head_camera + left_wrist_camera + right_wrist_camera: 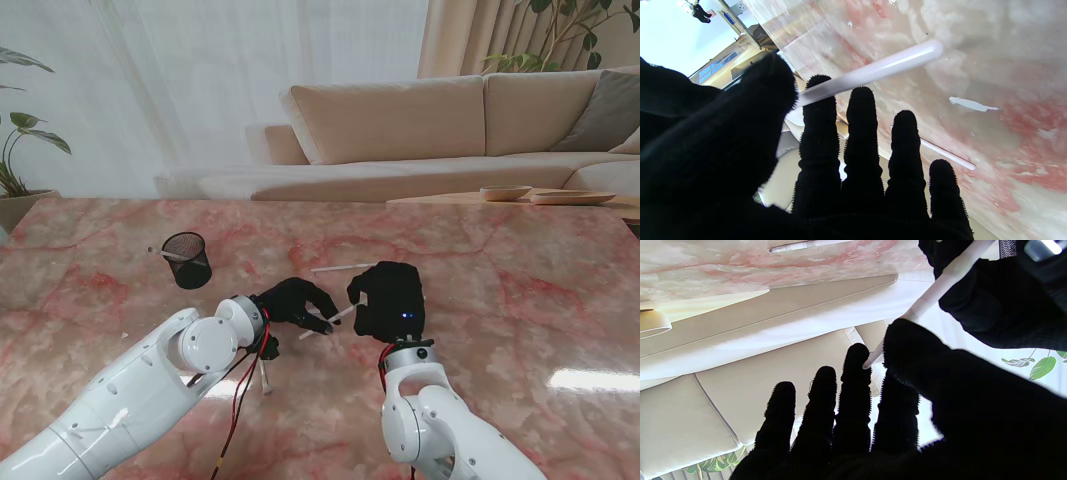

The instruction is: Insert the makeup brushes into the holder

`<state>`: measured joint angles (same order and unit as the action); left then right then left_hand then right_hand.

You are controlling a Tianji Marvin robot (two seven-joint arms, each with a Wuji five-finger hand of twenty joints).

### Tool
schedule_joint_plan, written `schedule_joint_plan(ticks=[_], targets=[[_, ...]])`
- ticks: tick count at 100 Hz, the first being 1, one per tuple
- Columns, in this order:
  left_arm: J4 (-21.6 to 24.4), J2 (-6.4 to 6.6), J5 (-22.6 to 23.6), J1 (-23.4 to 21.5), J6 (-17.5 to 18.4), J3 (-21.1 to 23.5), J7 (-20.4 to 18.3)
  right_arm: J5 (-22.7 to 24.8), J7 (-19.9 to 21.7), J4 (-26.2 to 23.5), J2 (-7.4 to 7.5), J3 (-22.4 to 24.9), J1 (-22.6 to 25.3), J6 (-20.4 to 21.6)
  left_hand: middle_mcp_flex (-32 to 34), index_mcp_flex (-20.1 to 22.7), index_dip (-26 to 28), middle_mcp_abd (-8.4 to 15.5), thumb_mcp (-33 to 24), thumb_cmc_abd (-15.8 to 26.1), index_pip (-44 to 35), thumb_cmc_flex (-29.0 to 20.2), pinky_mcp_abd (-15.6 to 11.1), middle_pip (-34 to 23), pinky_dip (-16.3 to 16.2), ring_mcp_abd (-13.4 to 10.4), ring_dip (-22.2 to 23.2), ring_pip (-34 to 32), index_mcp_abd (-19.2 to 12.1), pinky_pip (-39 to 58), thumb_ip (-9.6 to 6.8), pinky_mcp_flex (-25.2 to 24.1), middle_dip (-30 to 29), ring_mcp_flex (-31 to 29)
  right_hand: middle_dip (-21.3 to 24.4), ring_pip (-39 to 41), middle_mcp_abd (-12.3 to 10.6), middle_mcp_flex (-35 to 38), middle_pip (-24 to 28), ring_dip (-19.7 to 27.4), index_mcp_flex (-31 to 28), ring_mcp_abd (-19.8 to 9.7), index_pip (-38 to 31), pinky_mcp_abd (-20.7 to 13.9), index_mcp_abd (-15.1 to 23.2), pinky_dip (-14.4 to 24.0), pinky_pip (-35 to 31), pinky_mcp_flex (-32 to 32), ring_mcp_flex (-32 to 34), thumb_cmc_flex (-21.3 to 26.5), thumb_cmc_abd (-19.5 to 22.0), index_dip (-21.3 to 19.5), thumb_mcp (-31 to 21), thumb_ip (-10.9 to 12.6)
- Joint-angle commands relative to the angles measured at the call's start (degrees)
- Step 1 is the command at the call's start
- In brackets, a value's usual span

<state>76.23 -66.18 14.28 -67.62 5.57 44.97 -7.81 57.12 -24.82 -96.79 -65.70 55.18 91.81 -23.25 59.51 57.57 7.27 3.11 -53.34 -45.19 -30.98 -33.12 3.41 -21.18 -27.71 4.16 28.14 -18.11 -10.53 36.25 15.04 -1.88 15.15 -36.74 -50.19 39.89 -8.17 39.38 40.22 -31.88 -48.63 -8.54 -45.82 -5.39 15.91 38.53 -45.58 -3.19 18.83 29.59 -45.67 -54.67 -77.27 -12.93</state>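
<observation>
A white makeup brush hangs above the table between my two black-gloved hands. My left hand pinches it between thumb and index finger, and the handle sticks out past the fingertips. My right hand grips the other end between thumb and fingers. The black mesh holder stands upright to the far left with one white brush in it. A second loose brush lies on the table beyond the hands, and a third lies near my left wrist.
The table is pink marble. Beyond its far edge stands a beige sofa, and a low side table at the far right carries two bowls. A potted plant is at the far left.
</observation>
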Motion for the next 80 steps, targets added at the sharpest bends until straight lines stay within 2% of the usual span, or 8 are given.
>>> schedule_joint_plan(ticks=[1, 11, 20, 33, 41, 49, 57, 80], targets=[[-0.3, -0.19, 0.3, -0.1, 0.1, -0.1, 0.3, -0.1, 0.8, -0.2, -0.06, -0.1, 0.3, -0.1, 3.2, 1.2, -1.1, 2.3, 1.7, -1.8, -2.7, -2.8, 0.7, -0.5, 0.7, 0.1, 1.1, -1.4, -3.1, 1.5, 1.42, -1.0, 1.0, -1.3, -1.2, -0.6, -1.1, 0.8, -0.7, -1.0, -4.6, -0.4, -6.6, -0.1, 0.6, 0.3, -0.4, 0.8, 0.8, -1.0, 0.7, -2.3, -3.0, 1.7], [-0.3, -0.25, 0.3, -0.1, 0.0, -0.1, 0.4, -0.1, 0.9, -0.2, -0.04, -0.2, 0.2, -0.1, 8.0, 1.3, -4.4, 2.4, 4.0, -0.8, -9.6, -5.0, 0.1, 0.8, -0.3, -0.1, 1.6, -2.2, -3.7, 2.8, 0.27, -0.8, 5.1, -2.6, -1.2, -0.7, -1.1, 0.7, -0.9, -1.0, -4.6, -0.4, -6.6, -0.2, 0.7, 0.3, -0.3, 0.9, 0.8, -0.9, 0.7, -2.3, -2.9, 1.7], [-0.5, -0.42, 0.3, 0.0, 0.1, -0.2, 1.0, 0.0, 0.8, -0.2, -0.04, -0.3, 0.2, 0.0, 14.9, 3.9, -7.2, 2.5, 3.2, 1.2, -15.2, -5.7, -0.2, 5.9, -0.6, -0.1, 2.0, -3.3, -4.7, 5.2, -0.38, -0.9, 9.1, -4.4, -1.3, -0.8, -1.1, 0.7, -0.9, -1.0, -4.6, -0.3, -6.5, -0.2, 0.7, 0.2, -0.2, 0.9, 0.7, -0.9, 0.7, -2.4, -2.9, 1.8], [-0.7, -0.45, 0.5, 0.3, 0.6, -0.4, 1.1, 0.2, 0.8, -0.2, 0.01, -0.4, 0.1, 0.2, 18.7, 6.0, -8.4, 2.0, 2.0, 1.3, -17.0, -5.3, -0.5, 6.5, -0.3, -0.8, 1.9, -3.9, -4.5, 5.8, -0.31, -0.8, 9.8, -6.1, -1.3, -0.9, -1.1, 0.6, -1.0, -0.9, -4.6, -0.3, -6.5, -0.2, 0.8, 0.2, -0.1, 1.0, 0.7, -0.9, 0.8, -2.5, -2.8, 1.8], [-0.8, -0.32, 0.7, 0.6, 0.7, -0.6, 0.7, 0.4, 0.8, -0.2, 0.08, -0.5, 0.1, 0.6, 20.0, 6.9, -9.3, 1.5, -0.3, -0.4, -17.4, -4.5, -0.8, 6.6, 0.0, -1.4, 1.7, -4.4, -4.1, 6.3, 0.53, -0.7, 9.8, -7.2, -1.3, -1.2, -1.1, 0.5, -1.1, -0.9, -4.6, -0.3, -6.4, -0.3, 0.7, 0.1, 0.1, 1.1, 0.4, -0.9, 0.8, -2.5, -2.7, 1.8], [-0.6, -0.2, 1.3, 0.8, 0.6, -0.7, 0.5, 1.1, 0.8, -0.3, 0.24, -0.6, 0.0, 1.0, 20.8, 7.7, -10.1, 1.7, -4.2, -2.6, -17.9, -2.6, -1.3, 6.7, -0.2, -2.2, 0.7, -4.5, -4.5, 8.4, 2.3, -0.7, 8.9, -9.0, -1.3, -1.3, -1.2, 0.5, -1.2, -0.9, -4.5, -0.3, -6.3, -0.3, 0.9, 0.0, 0.3, 1.2, 0.5, -0.7, 1.0, -2.5, -2.3, 1.7], [-0.5, -0.11, 1.5, 0.9, 0.5, -0.9, 0.2, 1.4, 0.7, -0.2, 0.31, -0.6, -0.1, 1.5, 20.7, 7.8, -10.2, 1.6, -7.2, -3.5, -18.2, -0.8, -1.9, 6.1, -0.3, -2.0, -0.5, -4.6, -4.8, 10.3, 3.49, -0.7, 7.6, -10.7, -1.3, -1.4, -1.1, 0.5, -1.2, -0.8, -4.4, -0.4, -6.1, -0.2, 0.9, 0.0, 0.4, 1.3, 0.4, -0.5, 1.1, -2.3, -1.9, 1.6], [-0.4, 0.16, 1.6, 1.1, 0.8, -1.1, -0.6, 2.4, 0.0, 0.1, 0.48, -0.6, -0.2, 2.2, 20.0, 8.1, -9.7, 1.3, -12.1, -2.6, -19.4, 3.0, -2.1, 2.3, 0.3, -2.1, -2.0, -6.2, -5.5, 12.4, 5.41, -0.2, 6.7, -13.9, -1.6, -1.6, -1.2, 0.8, -1.4, -0.9, -4.4, -0.2, -5.4, -0.2, 1.0, 0.0, 0.6, 1.3, 0.5, 0.4, 1.8, -1.4, -0.1, 1.4]])
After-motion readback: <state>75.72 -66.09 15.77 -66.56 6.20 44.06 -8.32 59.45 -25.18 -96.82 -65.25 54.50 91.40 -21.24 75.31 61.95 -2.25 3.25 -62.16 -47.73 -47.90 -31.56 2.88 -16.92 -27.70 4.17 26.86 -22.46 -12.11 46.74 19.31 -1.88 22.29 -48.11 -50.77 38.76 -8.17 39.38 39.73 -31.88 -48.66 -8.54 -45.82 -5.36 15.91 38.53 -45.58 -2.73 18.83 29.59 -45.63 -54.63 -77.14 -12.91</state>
